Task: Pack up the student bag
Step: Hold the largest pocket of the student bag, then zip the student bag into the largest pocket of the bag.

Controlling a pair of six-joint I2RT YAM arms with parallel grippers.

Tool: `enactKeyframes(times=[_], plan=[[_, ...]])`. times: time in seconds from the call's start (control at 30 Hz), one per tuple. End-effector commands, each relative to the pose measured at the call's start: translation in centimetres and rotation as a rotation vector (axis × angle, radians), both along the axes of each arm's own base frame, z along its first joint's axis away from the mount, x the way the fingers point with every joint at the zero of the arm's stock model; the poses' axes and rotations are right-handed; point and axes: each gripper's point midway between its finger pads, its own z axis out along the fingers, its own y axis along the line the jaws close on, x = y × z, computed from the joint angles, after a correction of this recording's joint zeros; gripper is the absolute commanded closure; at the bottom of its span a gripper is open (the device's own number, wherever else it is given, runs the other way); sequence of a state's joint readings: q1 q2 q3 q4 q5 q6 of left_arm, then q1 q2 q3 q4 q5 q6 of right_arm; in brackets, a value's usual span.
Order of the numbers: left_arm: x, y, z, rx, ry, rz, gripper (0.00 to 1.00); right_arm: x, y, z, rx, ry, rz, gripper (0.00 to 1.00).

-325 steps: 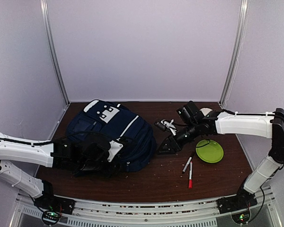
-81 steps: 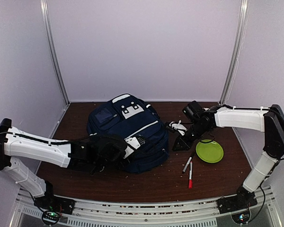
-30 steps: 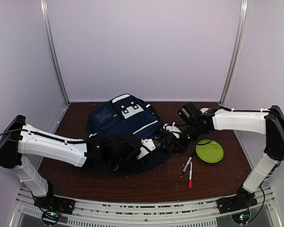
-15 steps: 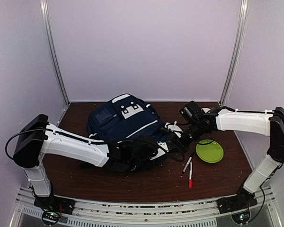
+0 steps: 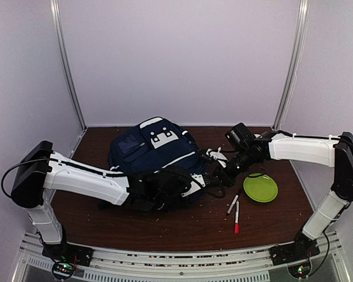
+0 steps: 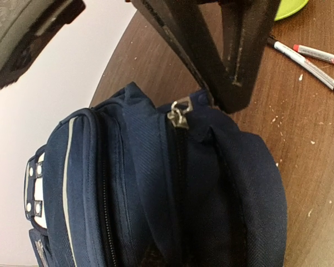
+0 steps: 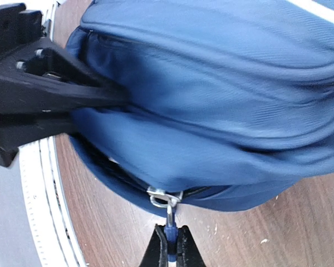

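Brown table (image 5: 270, 220) in white booth: navy bag (image 5: 147, 150) lies mid-table, L claw (image 6: 234, 97) closed, pinching its fabric, R claw (image 7: 168, 245) clamped on zip pull (image 7: 168, 214) at bag's edge, 2 pens (image 5: 236, 218) & green plate (image 5: 260, 188) near R arm.

Reads as matt navy woven cloth on the bag (image 5: 153, 153), fine twill ribs. Shiny bare metal on the zip pull (image 7: 160, 196). Dark wood-grain table (image 5: 265, 220), low sheen. Glossy green plastic plate (image 5: 260, 188). Smooth plastic markers (image 5: 236, 217).
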State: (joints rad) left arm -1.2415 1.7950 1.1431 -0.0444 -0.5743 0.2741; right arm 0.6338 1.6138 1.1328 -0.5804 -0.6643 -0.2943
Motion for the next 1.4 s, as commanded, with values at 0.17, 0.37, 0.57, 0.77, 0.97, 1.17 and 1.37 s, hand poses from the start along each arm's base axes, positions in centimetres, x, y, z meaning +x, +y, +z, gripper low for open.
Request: enactKeyframes(times=[0.17, 0.37, 0.57, 0.77, 0.97, 1.17, 1.37], plan=[[-2.1, 7.6, 1.8, 0.001, 0.049, 0.064, 1.0, 7.8, -3.8, -2.0, -0.114, 0.02, -0.219, 1.0], [-2.9, 10.5, 1.1, 0.022, 0.083, 0.118, 1.0, 12.9, -5.3, -2.1, -0.143, 0.0, -0.321, 1.0], [-3.1, 11.7, 1.8, -0.003, 0.081, 0.155, 1.0, 12.1, -6.1, -1.2, -0.105, 0.023, -0.306, 1.0], [-2.1, 9.9, 1.3, 0.034, 0.054, 0.157, 1.0, 2.3, -5.0, 0.3, -0.132, 0.031, -0.079, 1.0], [-1.5, 7.2, 0.2, 0.074, 0.049, 0.118, 1.0, -4.7, -3.2, 0.6, -0.217, -0.018, 0.092, 1.0], [-1.7, 7.8, 0.6, 0.054, 0.05, 0.122, 1.0, -0.5, -4.7, -0.4, -0.225, 0.05, -0.031, 1.0], [-2.7, 11.3, 1.2, 0.004, 0.065, 0.165, 1.0, 7.8, -10.4, -2.1, -0.284, 0.065, -0.268, 1.0]])
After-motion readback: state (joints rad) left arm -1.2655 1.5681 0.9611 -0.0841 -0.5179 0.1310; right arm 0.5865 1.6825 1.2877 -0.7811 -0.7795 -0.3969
